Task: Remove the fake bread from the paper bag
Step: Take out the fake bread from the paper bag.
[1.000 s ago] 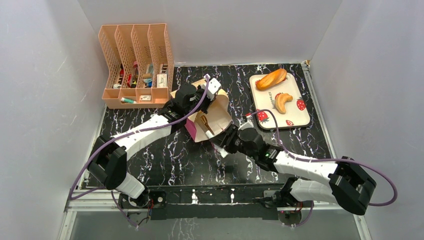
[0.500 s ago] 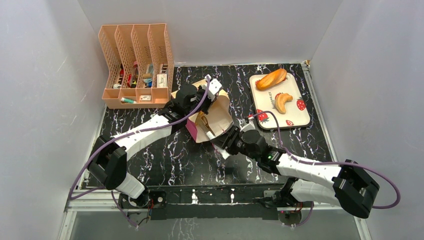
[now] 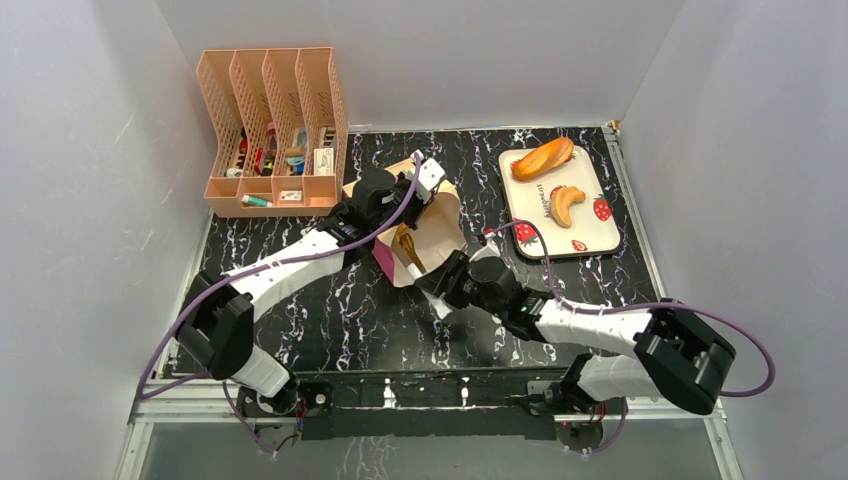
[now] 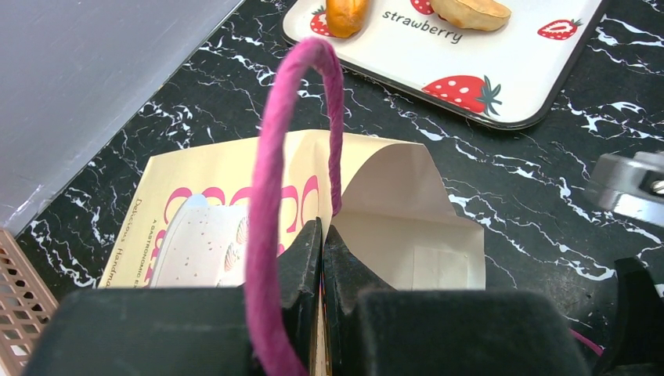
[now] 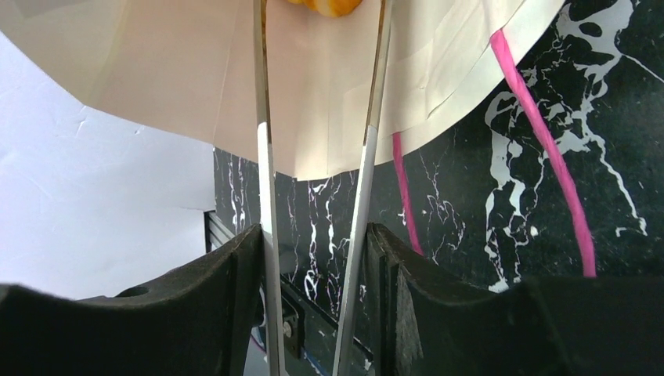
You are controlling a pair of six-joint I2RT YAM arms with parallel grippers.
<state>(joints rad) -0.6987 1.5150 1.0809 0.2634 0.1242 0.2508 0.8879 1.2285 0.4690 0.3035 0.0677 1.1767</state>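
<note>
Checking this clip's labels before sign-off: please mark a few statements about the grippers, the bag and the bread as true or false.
1. The left gripper is shut on the paper bag at its rim, beside the pink handle. True.
2. The right gripper is empty. False: it holds metal tongs that reach into the bag.
3. Two bread pieces lie on the strawberry tray. True.
4. The bag is already empty. False: an orange bread piece shows inside, between the tongs' tips.
</note>
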